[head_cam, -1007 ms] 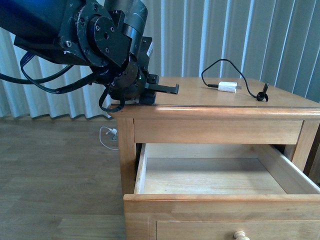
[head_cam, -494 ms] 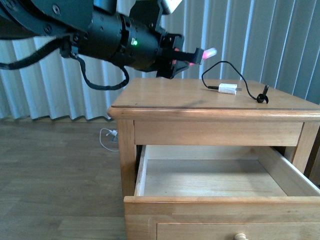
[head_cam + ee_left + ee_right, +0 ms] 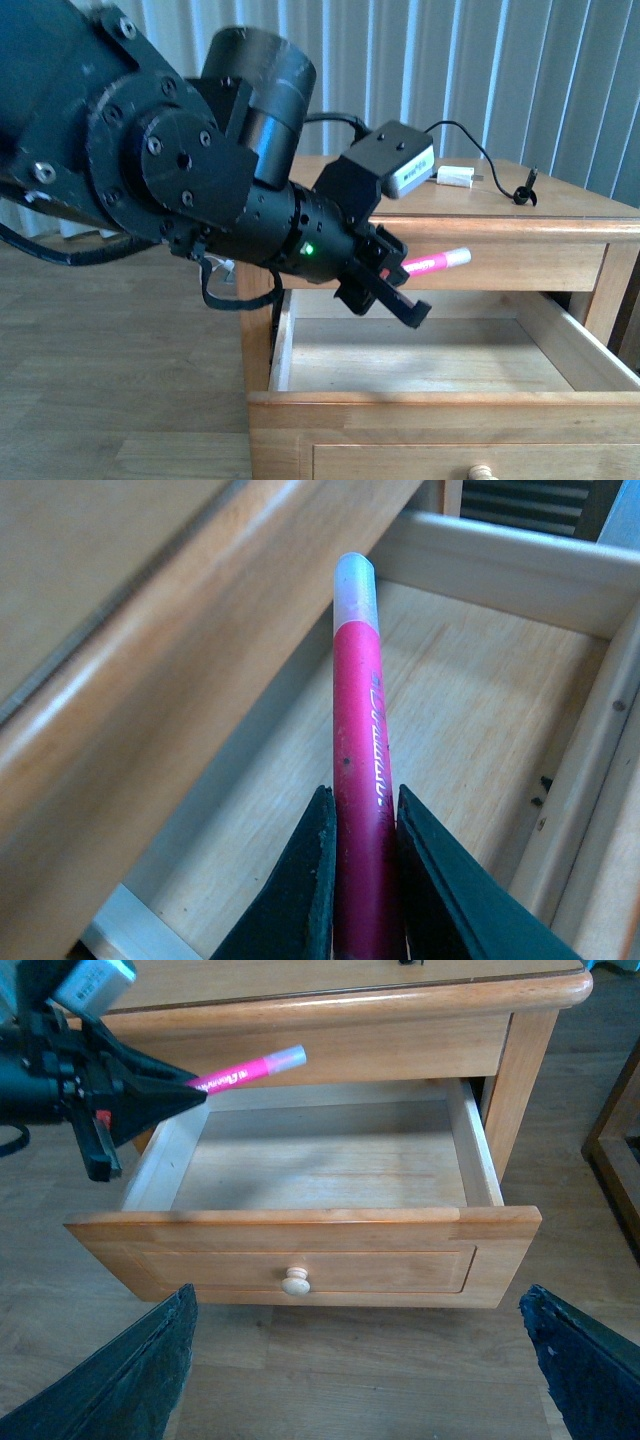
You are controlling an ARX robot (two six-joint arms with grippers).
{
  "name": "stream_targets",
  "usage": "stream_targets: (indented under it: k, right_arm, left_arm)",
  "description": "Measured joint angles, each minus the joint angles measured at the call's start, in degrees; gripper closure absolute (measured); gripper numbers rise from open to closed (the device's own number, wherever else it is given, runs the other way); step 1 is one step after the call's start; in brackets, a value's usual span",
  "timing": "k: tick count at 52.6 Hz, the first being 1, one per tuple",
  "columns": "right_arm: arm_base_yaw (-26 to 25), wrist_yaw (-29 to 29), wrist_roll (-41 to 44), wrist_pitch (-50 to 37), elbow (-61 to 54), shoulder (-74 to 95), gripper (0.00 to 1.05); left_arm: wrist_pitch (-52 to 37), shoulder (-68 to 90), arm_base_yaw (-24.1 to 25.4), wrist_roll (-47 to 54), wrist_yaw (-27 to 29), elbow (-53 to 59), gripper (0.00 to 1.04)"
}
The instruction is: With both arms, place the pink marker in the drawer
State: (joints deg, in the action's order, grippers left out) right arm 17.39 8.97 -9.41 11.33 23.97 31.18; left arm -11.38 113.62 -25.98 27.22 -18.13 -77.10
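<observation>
My left gripper [image 3: 398, 283] is shut on the pink marker [image 3: 436, 262], which sticks out to the right over the back left part of the pulled-out drawer [image 3: 430, 408]. In the left wrist view the marker [image 3: 358, 770] is pinched between both fingers, white end pointing ahead above the drawer floor [image 3: 450, 700]. The right wrist view shows the open drawer [image 3: 300, 1240] with its round knob [image 3: 295, 1281], the marker [image 3: 250, 1069] over its back left corner, and my right gripper [image 3: 360, 1380] open, out in front of the drawer above the floor.
A white charger plug [image 3: 455, 177] with black cable lies on the nightstand top [image 3: 560, 205]. Vertical blinds hang behind. Wood flooring [image 3: 110, 400] spreads to the left. A wooden furniture leg [image 3: 610, 1150] stands to one side of the nightstand.
My left arm has come down from above the nightstand top, carrying the marker in front of the cabinet, over the open drawer.
</observation>
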Motion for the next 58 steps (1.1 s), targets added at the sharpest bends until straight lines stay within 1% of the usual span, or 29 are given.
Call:
stream_targets:
  k: [6,10,12,14,17,18,22,23,26,27,29,32,35,37,39,42,48,54,58]
  right_arm:
    - [0.0,0.0,0.0,0.0,0.0,0.0,0.08]
    - [0.0,0.0,0.0,0.0,0.0,0.0,0.08]
    - [0.0,0.0,0.0,0.0,0.0,0.0,0.08]
    - [0.0,0.0,0.0,0.0,0.0,0.0,0.08]
    - [0.0,0.0,0.0,0.0,0.0,0.0,0.08]
    - [0.0,0.0,0.0,0.0,0.0,0.0,0.08]
    - [0.0,0.0,0.0,0.0,0.0,0.0,0.08]
    - [0.0,0.0,0.0,0.0,0.0,0.0,0.08]
    - [0.0,0.0,0.0,0.0,0.0,0.0,0.08]
    - [0.0,0.0,0.0,0.0,0.0,0.0,0.08]
    - [0.0,0.0,0.0,0.0,0.0,0.0,0.08]
    - [0.0,0.0,0.0,0.0,0.0,0.0,0.08]
    - [0.0,0.0,0.0,0.0,0.0,0.0,0.08]
    - [0.0,0.0,0.0,0.0,0.0,0.0,0.08]
    - [0.0,0.0,0.0,0.0,0.0,0.0,0.08]
    - [0.0,0.0,0.0,0.0,0.0,0.0,0.08]
    - [0.0,0.0,0.0,0.0,0.0,0.0,0.08]
    - [0.0,0.0,0.0,0.0,0.0,0.0,0.08]
    - [0.0,0.0,0.0,0.0,0.0,0.0,0.08]
  left_arm:
    - [0.0,2.3,-0.2,0.0,0.4,0.0,0.9]
    - [-0.5,3.3,-0.3,-0.1,1.9,0.0,0.9]
    - [-0.6,3.5,-0.3,-0.3,2.0,0.0,0.85]
    - [-0.9,3.6,-0.4,-0.3,2.1,0.0,0.78]
    - [-1.4,3.6,-0.5,-0.3,2.4,0.0,0.71]
    - [-1.9,3.6,-0.5,-0.5,2.8,0.1,0.65]
    - [-4.3,2.8,-0.8,-1.6,4.2,1.4,0.51]
    - [-4.6,2.6,-0.8,-2.0,4.5,1.6,0.49]
    - [-7.1,1.1,-0.8,-3.7,6.1,3.5,0.38]
    - [-7.5,0.9,-0.8,-4.0,6.3,3.8,0.37]
    - [-8.8,-0.2,-0.7,-5.4,7.9,4.8,0.31]
    - [-10.9,-3.0,-0.3,-8.5,10.8,7.1,0.21]
    - [-12.1,-5.4,0.2,-10.9,12.9,8.8,0.13]
    - [-13.0,-8.1,1.0,-13.5,15.2,10.7,0.06]
    - [-13.9,-10.4,1.8,-14.6,16.3,12.4,0.04]
    - [-14.4,-14.4,3.3,-16.6,18.8,15.4,0.07]
    - [-15.7,-24.9,7.3,-19.7,21.4,24.0,0.06]
    - [-15.5,-34.9,10.4,-21.5,22.1,31.5,0.06]
    - [-13.7,-41.6,12.1,-23.5,21.0,35.6,0.06]
